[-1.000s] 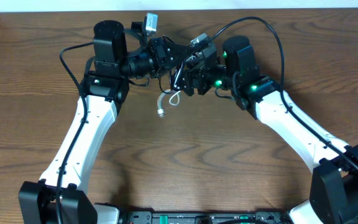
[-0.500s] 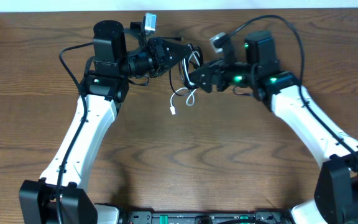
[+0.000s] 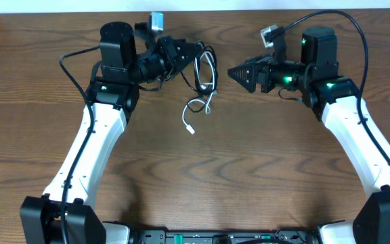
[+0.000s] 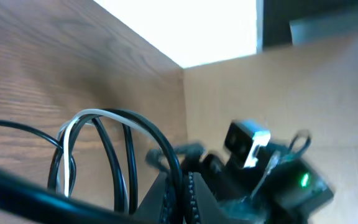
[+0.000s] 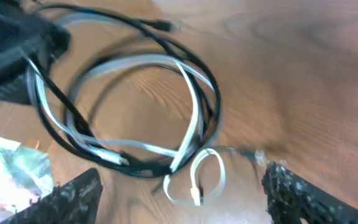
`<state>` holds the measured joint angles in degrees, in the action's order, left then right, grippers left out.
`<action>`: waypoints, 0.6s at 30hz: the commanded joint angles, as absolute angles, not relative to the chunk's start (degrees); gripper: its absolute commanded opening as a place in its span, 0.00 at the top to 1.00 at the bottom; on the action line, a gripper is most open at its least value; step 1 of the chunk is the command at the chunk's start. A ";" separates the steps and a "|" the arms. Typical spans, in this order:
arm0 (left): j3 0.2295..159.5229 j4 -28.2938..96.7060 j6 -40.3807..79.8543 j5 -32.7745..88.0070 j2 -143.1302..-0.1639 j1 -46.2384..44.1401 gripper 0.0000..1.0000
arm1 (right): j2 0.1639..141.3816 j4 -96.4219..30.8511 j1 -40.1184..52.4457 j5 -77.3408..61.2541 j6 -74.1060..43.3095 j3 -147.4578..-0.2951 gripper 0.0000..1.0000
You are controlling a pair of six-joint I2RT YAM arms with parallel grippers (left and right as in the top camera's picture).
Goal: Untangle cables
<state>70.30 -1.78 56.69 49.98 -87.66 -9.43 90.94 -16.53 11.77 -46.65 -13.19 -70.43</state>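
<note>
Your right gripper (image 3: pixel 233 71) has drawn back to the right since a second ago. Its jaws stand wide apart and hold nothing. Your left gripper (image 3: pixel 193 57) stays clamped on the cables (image 3: pixel 206 68). The black and white loops are still wound together, hanging off its tip, with the white plug end (image 3: pixel 191 130) dangling above the desk (image 3: pixel 249 169). Judgement: nothing is separated yet, so you need a fresh grab on one cord.

Brown wood-grain table (image 3: pixel 215 183), black cable (image 3: pixel 197 71), white cable (image 3: pixel 190 129), white arms (image 3: pixel 93 146) with black joints
</note>
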 commanded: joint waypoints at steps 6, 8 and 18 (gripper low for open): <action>70.96 -3.84 79.55 36.95 -86.85 -9.23 0.92 | 90.80 -20.16 14.28 -36.75 -16.86 -70.43 0.21; 70.96 -5.54 81.47 36.56 -86.85 -9.26 0.93 | 91.61 -20.12 15.79 -36.10 -16.45 -70.43 0.21; 70.96 -8.73 83.31 36.34 -86.85 -9.23 0.92 | 96.36 -17.02 22.72 -33.36 -16.51 -70.41 0.25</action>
<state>70.30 -7.99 81.58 37.01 -87.66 -9.43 94.89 -18.13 20.97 -35.48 -16.08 -70.41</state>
